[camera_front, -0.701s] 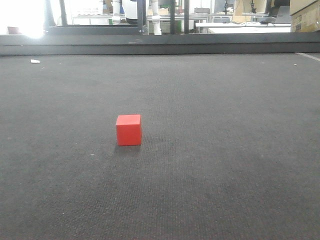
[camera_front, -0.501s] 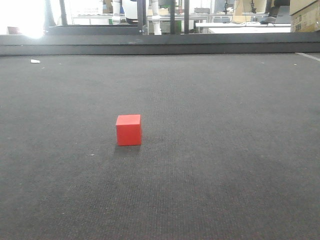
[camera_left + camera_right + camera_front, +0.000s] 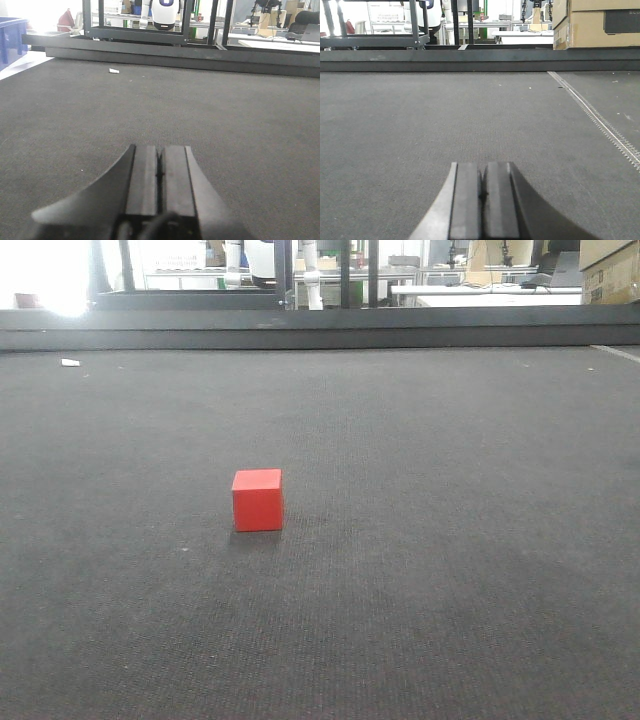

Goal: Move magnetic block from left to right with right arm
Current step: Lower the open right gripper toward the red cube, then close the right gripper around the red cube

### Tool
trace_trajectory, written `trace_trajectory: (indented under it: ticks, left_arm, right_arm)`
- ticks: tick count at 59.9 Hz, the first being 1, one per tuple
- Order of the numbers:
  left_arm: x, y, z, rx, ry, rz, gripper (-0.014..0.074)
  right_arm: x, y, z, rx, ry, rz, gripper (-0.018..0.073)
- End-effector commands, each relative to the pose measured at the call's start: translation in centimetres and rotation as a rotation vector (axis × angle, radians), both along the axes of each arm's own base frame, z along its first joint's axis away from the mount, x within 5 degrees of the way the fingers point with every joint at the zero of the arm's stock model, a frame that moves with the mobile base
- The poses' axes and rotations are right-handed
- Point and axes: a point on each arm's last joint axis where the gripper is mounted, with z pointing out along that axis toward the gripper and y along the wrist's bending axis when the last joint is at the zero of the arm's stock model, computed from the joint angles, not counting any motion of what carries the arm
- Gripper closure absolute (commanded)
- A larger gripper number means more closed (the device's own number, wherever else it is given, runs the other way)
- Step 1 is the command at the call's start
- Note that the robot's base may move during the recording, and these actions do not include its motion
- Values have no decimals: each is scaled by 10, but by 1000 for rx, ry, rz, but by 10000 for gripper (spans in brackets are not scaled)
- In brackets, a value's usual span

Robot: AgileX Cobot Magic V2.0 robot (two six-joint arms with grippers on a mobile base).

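The magnetic block [image 3: 258, 500], a small bright-red cube, rests on the dark grey mat [image 3: 450, 540] a little left of centre in the front view. Neither wrist view shows it, and neither arm shows in the front view. My left gripper [image 3: 160, 148] hovers well above bare mat, its two fingers pressed together with nothing between them. My right gripper [image 3: 483, 164] is likewise shut and empty over bare mat.
A raised dark ledge [image 3: 320, 328] borders the mat's far edge. A small white scrap [image 3: 70, 362] lies at the far left of the mat. A pale seam [image 3: 600, 122] crosses the mat at the right. Cardboard boxes [image 3: 595, 22] stand beyond the ledge.
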Motion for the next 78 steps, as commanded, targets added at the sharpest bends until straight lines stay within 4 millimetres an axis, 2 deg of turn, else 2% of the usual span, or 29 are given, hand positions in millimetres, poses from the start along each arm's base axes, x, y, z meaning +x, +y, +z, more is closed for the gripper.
trace_trajectory:
  ticks: [1, 9, 13, 23, 29, 33, 45, 49, 56, 63, 74, 78]
  left_arm:
    - [-2, 0, 6, -12, -97, -1, 713]
    - [-2, 0, 6, -12, -97, -1, 713]
    - [-2, 0, 6, -12, -97, -1, 712]
    - [-2, 0, 6, -12, -97, -1, 712]
    - [-2, 0, 6, -12, -97, -1, 713]
    - [-2, 0, 6, -12, -97, -1, 713]
    - [-2, 0, 6, -12, -97, -1, 713]
    - [-2, 0, 6, -12, -97, -1, 713]
    - [-2, 0, 6, -12, -97, -1, 713]
    - [-2, 0, 6, -12, -97, -1, 713]
    - [-2, 0, 6, -12, -97, -1, 713]
    - [-2, 0, 6, -12, -97, -1, 712]
  right_arm:
    - [-3, -1, 12, -5, -131, -12, 496]
    - [-4, -1, 16, -6, -163, -16, 496]
    - [-5, -1, 25, -6, -192, -15, 496]
    - [-14, 0, 70, 4, -259, -5, 496]
    - [-9, 0, 96, 5, -255, -1, 468]
    - [1, 0, 112, 12, -225, 15, 389]
    - [50, 13, 143, 44, -77, 140, -13]
    - [70, 24, 149, 42, -10, 208, -88]
    - [102, 50, 159, 29, 103, 334, -71]
    - [136, 92, 172, 32, 266, 479, -71]
    - [177, 153, 176, 28, 512, 600, -71]
    - [193, 185, 168, 19, 623, 633, -71]
